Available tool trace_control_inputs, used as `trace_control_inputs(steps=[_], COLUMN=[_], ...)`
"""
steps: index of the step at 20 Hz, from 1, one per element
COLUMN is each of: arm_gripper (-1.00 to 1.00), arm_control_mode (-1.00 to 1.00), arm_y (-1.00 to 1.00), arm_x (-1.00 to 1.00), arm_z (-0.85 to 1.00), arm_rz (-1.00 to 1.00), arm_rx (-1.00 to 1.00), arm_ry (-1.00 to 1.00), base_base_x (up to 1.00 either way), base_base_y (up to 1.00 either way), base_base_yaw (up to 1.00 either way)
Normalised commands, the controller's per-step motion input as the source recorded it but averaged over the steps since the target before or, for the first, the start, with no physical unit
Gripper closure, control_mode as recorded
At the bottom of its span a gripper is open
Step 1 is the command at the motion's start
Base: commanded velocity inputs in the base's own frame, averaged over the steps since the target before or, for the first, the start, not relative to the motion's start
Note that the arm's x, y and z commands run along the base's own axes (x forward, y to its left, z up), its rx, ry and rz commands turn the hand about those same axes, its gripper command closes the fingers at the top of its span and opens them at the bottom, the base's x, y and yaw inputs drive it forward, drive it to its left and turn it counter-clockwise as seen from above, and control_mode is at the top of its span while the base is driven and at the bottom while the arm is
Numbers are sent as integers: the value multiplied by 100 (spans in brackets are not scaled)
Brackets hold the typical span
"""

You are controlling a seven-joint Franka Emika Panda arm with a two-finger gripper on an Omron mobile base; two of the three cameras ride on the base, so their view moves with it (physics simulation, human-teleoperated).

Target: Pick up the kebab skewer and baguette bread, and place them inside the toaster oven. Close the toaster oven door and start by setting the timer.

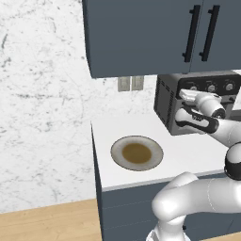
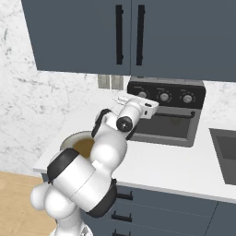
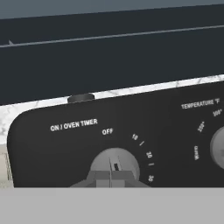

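- Gripper (image 3: 110,176) closed, fingertips pressed together right at the timer knob (image 3: 114,164) on the toaster oven's (image 1: 167,101) top panel. Nothing between the fingers; can't confirm whether they touch the knob.
- Hand view: the knob sits under the "ON / OVEN TIMER" label, with OFF and minute marks in an arc around it. A second knob (image 3: 217,147) under "TEMPERATURE °F" sits to the right, cut off by the edge.
- Toaster oven stands at the back of the white counter (image 1: 188,150), against the wall, under the dark wall cabinets (image 2: 92,37).
- Toaster oven door (image 2: 170,124) is shut, bar handle across its top edge. Window is dark, can't make out the contents.
- Grey plate (image 1: 137,153) with a brown centre sits on the counter, left of the oven and well apart from it.
- Right base view: the arm crosses in front of the plate and reaches up to the left end of the knob row.
- Sink (image 2: 226,152) edge is at the far right.
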Motion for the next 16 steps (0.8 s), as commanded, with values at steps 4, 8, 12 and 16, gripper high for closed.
trace_control_inputs(steps=[4,8,12,16], arm_gripper=[100,100,100,100], arm_control_mode=[-100,-100,-100,-100], arm_y=[0,0,0,-2], arm_x=[42,51,56,53], arm_z=[0,0,0,0], arm_rz=[0,0,0,0], arm_rx=[11,9,9,14], arm_ry=[0,0,0,0], base_base_x=[0,0,0,0], base_base_y=[0,0,0,0], base_base_yaw=[0,0,0,0])
